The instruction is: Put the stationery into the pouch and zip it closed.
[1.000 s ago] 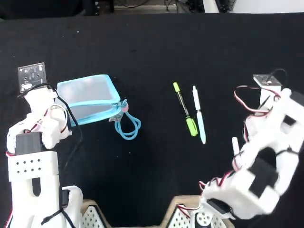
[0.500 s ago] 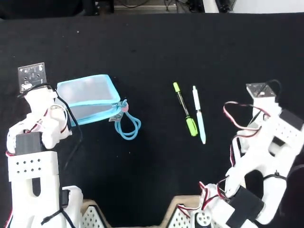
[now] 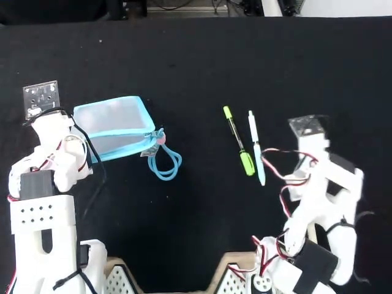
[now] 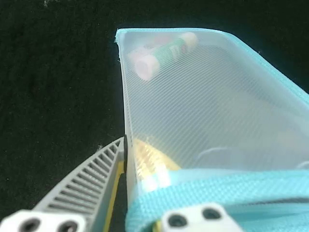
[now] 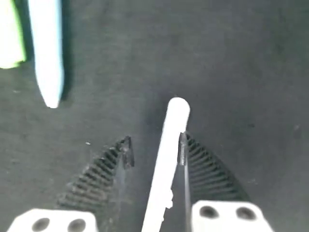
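Resting inside the parted right tool [image 5: 154, 140] — a white pen [image 5: 169, 140], tail cropped.

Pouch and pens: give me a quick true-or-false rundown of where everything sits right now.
1. The pouch already has items inside. True.
2. The green highlighter is in the pouch. False: it lies on the table beside the light-blue pen.
3. The right gripper has a white pen in it. True.
4. The pouch's cord loop lies across the highlighter. False: it lies next to the pouch, well apart from the highlighter.
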Controlling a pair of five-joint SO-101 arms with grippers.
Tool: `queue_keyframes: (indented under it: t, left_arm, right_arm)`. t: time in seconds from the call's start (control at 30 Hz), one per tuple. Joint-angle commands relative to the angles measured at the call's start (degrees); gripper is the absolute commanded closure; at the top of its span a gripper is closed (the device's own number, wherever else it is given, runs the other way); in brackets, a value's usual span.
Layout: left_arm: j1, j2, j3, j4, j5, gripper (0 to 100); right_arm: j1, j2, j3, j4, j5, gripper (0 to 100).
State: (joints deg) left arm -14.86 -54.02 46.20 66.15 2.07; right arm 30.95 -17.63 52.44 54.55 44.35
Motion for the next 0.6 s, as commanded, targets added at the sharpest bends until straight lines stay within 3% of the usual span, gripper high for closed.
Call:
queue_keyframes:
  t: [0.0, 0.2, 0.57]
  left_arm:
    - [-0.57, -0.18, -0.13, 0.00, 0.35, 96]
    - [-0.57, -0.18, -0.13, 0.00, 0.35, 97]
    - [-0.57, -0.18, -0.13, 0.00, 0.35, 97]
  right_arm:
    - [-2.11, -2.33, -0.22, -0.97, 0.26, 84.5]
    - [-0.26, -2.33, -0.57, -2.37, 0.53, 84.5]
    - [3.34, -2.33, 5.58, -14.42, 0.62, 84.6]
